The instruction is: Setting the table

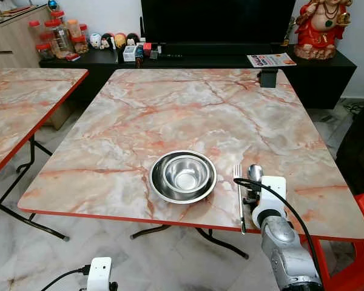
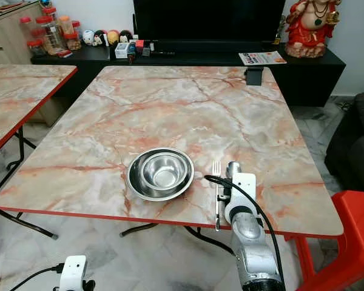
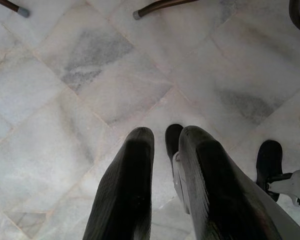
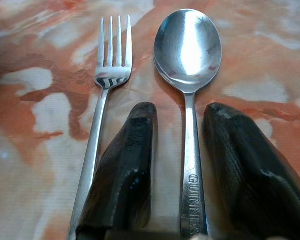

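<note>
Marble-patterned and edged in red, the counter (image 1: 188, 109) stands before a dark TV cabinet (image 1: 218, 60) with jars and small ornaments on it; a second, matching counter (image 1: 18, 103) is off to the left. Near the front edge sits a steel bowl (image 1: 185, 174) nested on a steel plate (image 1: 161, 185). Just right of the plate lie a fork (image 4: 107, 90) and, beside it on the far-right side, a spoon (image 4: 188, 65), both flat and parallel, with tines and bowl pointing to the far side.

Over the spoon's handle the right gripper (image 4: 182, 165) hangs low, its jaws apart with one finger on each side of the handle and a gap showing on both sides. They have hold of nothing. One finger lies between fork and spoon, close to the fork's handle.

By my reading, the spoon has just been laid down or is about to be taken. To do either cleanly, the arm should rise straight up or close squarely on the handle, with no sideways drift, since the inner finger could nudge the fork out of line.

Down at the left, the left gripper (image 3: 162, 200) hangs idle above the pale floor tiles (image 3: 90, 75), jaws nearly closed and empty.
</note>
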### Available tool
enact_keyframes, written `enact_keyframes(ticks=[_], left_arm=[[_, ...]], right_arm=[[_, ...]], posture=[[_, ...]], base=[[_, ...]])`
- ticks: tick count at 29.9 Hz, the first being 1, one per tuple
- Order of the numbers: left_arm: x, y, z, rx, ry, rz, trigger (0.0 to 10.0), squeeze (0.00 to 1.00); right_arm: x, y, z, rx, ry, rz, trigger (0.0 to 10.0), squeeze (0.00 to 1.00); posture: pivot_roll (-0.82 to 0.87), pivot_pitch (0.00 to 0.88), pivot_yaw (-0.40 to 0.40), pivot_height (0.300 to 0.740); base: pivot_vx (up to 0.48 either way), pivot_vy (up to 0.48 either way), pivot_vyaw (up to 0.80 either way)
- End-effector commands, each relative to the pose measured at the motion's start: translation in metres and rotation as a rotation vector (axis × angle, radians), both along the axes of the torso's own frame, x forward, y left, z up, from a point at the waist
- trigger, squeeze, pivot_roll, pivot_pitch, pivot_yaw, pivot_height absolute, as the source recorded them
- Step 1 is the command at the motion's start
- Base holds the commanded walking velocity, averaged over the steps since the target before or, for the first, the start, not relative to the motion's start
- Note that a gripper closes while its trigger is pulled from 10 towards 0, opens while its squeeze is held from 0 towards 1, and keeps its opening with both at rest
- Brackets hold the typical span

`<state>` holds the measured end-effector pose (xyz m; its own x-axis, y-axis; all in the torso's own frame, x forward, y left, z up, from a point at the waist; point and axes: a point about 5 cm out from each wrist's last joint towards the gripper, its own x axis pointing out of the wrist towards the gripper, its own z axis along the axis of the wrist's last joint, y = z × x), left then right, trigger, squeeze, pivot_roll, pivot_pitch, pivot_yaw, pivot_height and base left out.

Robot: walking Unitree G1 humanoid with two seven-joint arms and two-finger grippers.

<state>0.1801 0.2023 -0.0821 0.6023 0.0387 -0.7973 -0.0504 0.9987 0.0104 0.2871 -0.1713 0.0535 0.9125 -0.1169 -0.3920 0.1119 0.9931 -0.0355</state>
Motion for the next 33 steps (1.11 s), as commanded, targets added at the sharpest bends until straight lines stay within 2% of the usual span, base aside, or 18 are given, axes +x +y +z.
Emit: enact_keyframes(ticks=[1,3,6,8,13,15,20,23,25,30,31,33], left_arm=[[0.000,0.005,0.000,0.012,0.012,-0.007,10.0,0.00],[0.000,0.004,0.000,0.012,0.012,-0.008,10.0,0.00],[0.000,0.004,0.000,0.011,0.011,-0.010,10.0,0.00],[0.000,0.004,0.000,0.012,0.012,-0.012,10.0,0.00],[0.001,0.005,0.001,0.011,0.010,-0.016,10.0,0.00],[0.001,0.005,0.001,0.011,0.008,-0.017,10.0,0.00],[0.000,0.004,0.000,0.012,0.015,-0.024,10.0,0.00],[-0.001,0.003,0.000,0.010,0.015,-0.026,10.0,0.00],[0.000,0.002,0.000,0.006,0.004,-0.012,10.0,0.00],[-0.001,0.004,0.000,0.011,0.001,-0.003,10.0,0.00],[-0.001,0.004,0.000,0.011,0.001,-0.003,10.0,0.00],[-0.003,0.004,0.000,0.011,0.004,-0.001,10.0,0.00]], right_arm=[[0.002,0.000,0.001,0.004,-0.005,-0.012,10.0,0.00],[0.003,-0.001,0.002,0.000,-0.010,-0.014,10.0,0.00],[0.005,-0.003,0.012,-0.041,-0.082,-0.015,10.0,0.00],[0.008,-0.002,0.023,-0.022,-0.164,-0.026,10.0,0.00],[0.010,-0.003,0.035,-0.034,-0.243,-0.036,10.0,0.00],[0.009,-0.003,0.044,-0.033,-0.323,-0.039,10.0,0.00],[0.006,-0.006,0.043,-0.043,-0.380,-0.064,10.0,0.00],[0.001,-0.014,0.031,-0.078,-0.361,-0.099,10.0,0.00],[-0.006,-0.025,0.026,-0.105,-0.374,-0.156,10.0,0.00],[-0.021,-0.049,0.034,-0.217,-0.451,-0.260,10.0,0.00],[-0.021,-0.049,0.034,-0.217,-0.451,-0.260,10.0,0.00],[-0.029,-0.057,0.036,-0.287,-0.471,-0.292,10.0,0.00]], posture=[[-0.08,0.000,0.062,0.740],[-0.08,0.000,0.063,0.740],[-0.08,0.000,0.063,0.740],[-0.08,0.000,0.066,0.740],[-0.08,0.000,0.070,0.740],[-0.08,0.000,0.071,0.740],[-0.09,0.000,0.072,0.740],[-0.09,0.000,0.071,0.740],[-0.08,0.000,0.064,0.740],[-0.09,0.000,0.060,0.740],[-0.09,0.000,0.060,0.740],[-0.09,0.000,0.057,0.740]], base=[[0.000,0.000,0.00],[0.000,0.000,0.00],[0.000,0.000,0.00],[0.000,0.000,0.00],[0.000,0.000,0.00],[0.000,0.000,0.00],[0.000,0.000,0.00],[0.000,0.000,0.00],[0.000,0.000,0.00],[0.000,0.000,0.00],[0.000,0.000,0.00],[0.000,0.000,0.00]])
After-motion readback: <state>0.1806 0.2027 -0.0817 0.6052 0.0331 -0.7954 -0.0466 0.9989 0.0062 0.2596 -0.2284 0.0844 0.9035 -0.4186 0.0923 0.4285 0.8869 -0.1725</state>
